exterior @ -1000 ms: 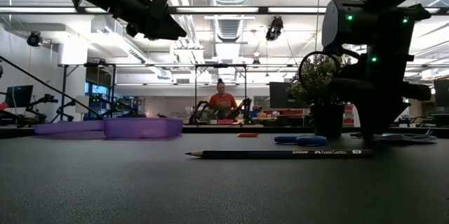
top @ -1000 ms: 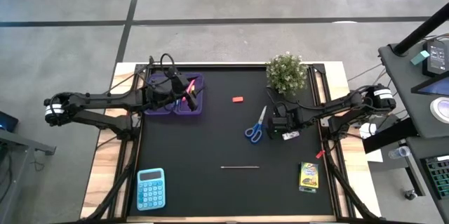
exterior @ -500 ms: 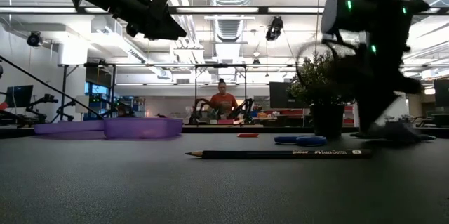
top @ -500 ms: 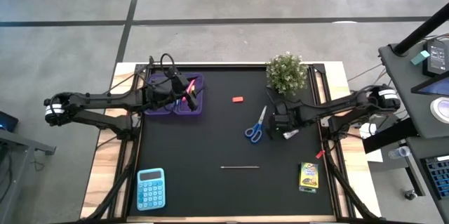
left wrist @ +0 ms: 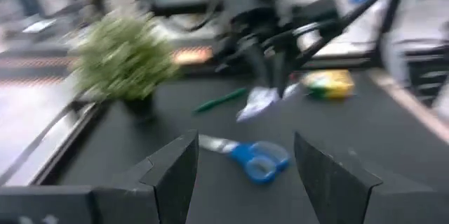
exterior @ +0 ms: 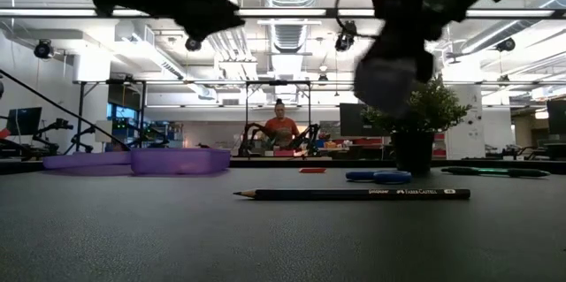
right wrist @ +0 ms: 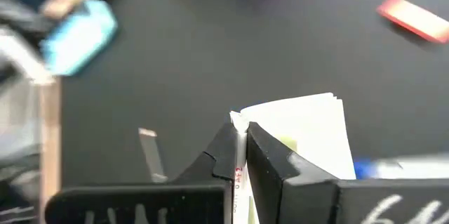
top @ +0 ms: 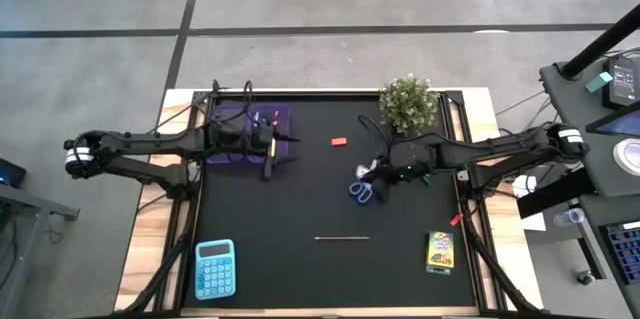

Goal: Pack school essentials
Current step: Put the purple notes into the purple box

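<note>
My right gripper (top: pixel 378 171) is shut on the white packet (top: pixel 366 170) above the blue-handled scissors (top: pixel 361 189); it also shows in the low view (exterior: pixel 393 70), high over the table. My left gripper (top: pixel 278 143) is open and empty beside the purple case (top: pixel 232 151), pointing toward the table's right; its fingers stand wide apart in the left wrist view (left wrist: pixel 242 175). The red eraser (top: pixel 339 142), the grey pencil (top: pixel 342 238), the crayon box (top: pixel 440 250) and a green pen (left wrist: pixel 221 100) lie flat on the table. My right gripper pinches the white packet by one edge (right wrist: pixel 242 120) between its two shut fingers. The rest of the packet (right wrist: pixel 302 133) sticks out past the fingertips. The packet is lifted clear of the table.
A potted plant (top: pixel 408 104) stands at the far right. A blue calculator (top: pixel 215 269) lies at the near left corner. The black mat (top: pixel 300 199) between the case and the scissors is bare but for the red eraser. A person sits far behind the table in the room (exterior: pixel 281 127).
My right gripper has risen from the table's right side with the white packet and gone toward the table's left, over the scissors. The packet is lifted clear. My left gripper has shifted from over the purple case toward its right rim and the near edge.
</note>
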`<action>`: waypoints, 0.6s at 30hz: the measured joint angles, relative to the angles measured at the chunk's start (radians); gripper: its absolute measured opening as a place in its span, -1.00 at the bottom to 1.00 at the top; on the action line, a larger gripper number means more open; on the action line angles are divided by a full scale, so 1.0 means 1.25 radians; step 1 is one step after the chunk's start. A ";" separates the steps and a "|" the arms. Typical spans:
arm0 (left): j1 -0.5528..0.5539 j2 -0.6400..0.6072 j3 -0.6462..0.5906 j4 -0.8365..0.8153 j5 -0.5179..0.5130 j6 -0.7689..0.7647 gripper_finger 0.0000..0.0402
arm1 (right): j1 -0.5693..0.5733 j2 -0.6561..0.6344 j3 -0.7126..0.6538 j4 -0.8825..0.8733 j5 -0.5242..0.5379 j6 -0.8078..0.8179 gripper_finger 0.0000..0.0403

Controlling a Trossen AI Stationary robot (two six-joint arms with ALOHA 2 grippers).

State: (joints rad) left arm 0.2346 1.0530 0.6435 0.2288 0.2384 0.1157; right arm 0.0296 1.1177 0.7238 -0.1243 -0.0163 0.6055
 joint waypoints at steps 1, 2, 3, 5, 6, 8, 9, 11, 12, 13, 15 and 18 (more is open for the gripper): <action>-0.004 0.009 0.000 0.034 0.029 0.001 0.08 | 0.000 0.007 0.000 0.039 -0.025 -0.018 -0.94; -0.008 0.020 -0.001 0.072 0.053 0.003 0.08 | -0.001 0.016 0.000 0.079 -0.047 -0.029 -0.94; -0.013 0.033 -0.002 0.108 0.074 0.003 0.08 | -0.001 0.027 -0.001 0.118 -0.068 -0.041 -0.94; -0.021 0.064 -0.005 0.176 0.109 0.002 0.08 | -0.003 0.049 -0.001 0.187 -0.104 -0.058 -0.94; -0.025 0.081 -0.005 0.210 0.124 0.002 0.08 | -0.005 0.059 -0.001 0.215 -0.117 -0.062 -0.94; -0.032 0.116 -0.005 0.258 0.142 -0.003 0.08 | -0.006 0.079 0.000 0.264 -0.132 -0.067 -0.94; -0.036 0.135 -0.004 0.280 0.145 -0.003 0.08 | -0.008 0.087 0.001 0.288 -0.139 -0.067 -0.94; -0.044 0.175 -0.001 0.312 0.146 -0.004 0.08 | -0.011 0.101 0.001 0.329 -0.153 -0.069 -0.94; -0.048 0.194 0.001 0.324 0.147 -0.004 0.08 | -0.013 0.107 0.001 0.348 -0.161 -0.069 -0.94; -0.051 0.213 0.004 0.331 0.152 -0.004 0.08 | -0.014 0.112 0.001 0.362 -0.165 -0.069 -0.94; -0.056 0.249 0.017 0.338 0.164 -0.005 0.08 | -0.020 0.120 0.001 0.383 -0.176 -0.069 -0.94; -0.062 0.302 0.034 0.351 0.186 -0.005 0.08 | -0.028 0.123 0.001 0.405 -0.178 -0.069 -0.94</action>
State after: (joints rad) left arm 0.1569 1.4306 0.6864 0.6673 0.4708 0.1094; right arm -0.0060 1.2720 0.7246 0.3826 -0.2393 0.5190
